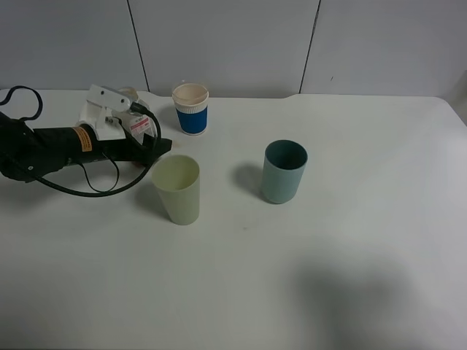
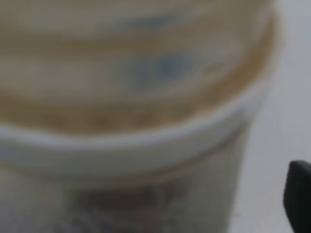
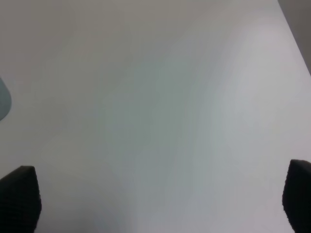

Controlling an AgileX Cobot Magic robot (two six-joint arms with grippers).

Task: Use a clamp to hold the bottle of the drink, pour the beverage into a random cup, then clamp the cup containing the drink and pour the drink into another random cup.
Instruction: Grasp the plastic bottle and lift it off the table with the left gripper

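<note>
The bottle of the drink (image 1: 139, 125) stands at the back left of the table, its white label with a red band showing between the black fingers of my left gripper (image 1: 146, 142). In the left wrist view the bottle (image 2: 136, 145) fills the frame, blurred, with the beverage (image 2: 97, 116) as a brown tint inside. One fingertip (image 2: 299, 199) stands a little off its side, so the jaws are open around it. The yellow-green cup (image 1: 177, 188) is just in front of that gripper. The teal cup (image 1: 283, 171) stands mid-table. My right gripper (image 3: 155, 204) hangs open over bare table.
A short blue cup with a white ribbed rim (image 1: 191, 109) stands behind the yellow-green cup, close to the bottle. The left arm's black cable (image 1: 95, 188) loops in the air beside the gripper. A sliver of the teal cup (image 3: 3, 99) shows in the right wrist view. A grey wall backs the table.
</note>
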